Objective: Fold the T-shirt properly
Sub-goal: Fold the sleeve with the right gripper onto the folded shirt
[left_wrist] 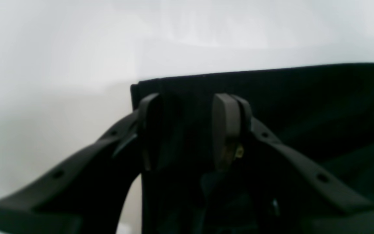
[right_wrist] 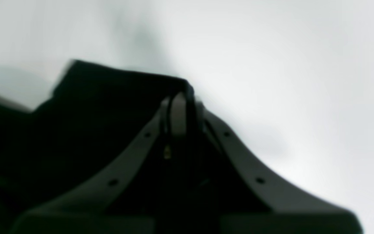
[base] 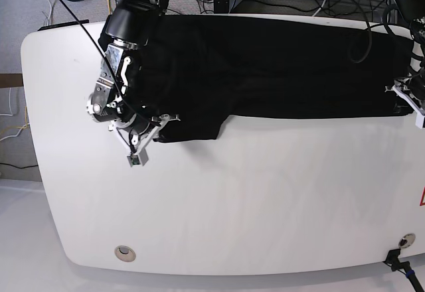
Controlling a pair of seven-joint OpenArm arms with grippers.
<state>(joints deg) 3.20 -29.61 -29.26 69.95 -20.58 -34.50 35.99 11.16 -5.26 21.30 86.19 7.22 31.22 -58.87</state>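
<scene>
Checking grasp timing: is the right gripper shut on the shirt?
Shut: the right gripper pinches the T-shirt corner, jaws together.

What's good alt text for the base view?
From above, a black T-shirt lies spread along the far edge of a white table. The right pincer, on the picture's left, is shut on a corner of its hem, while the left pincer sits at the shirt's opposite end by the picture's right edge.
</scene>
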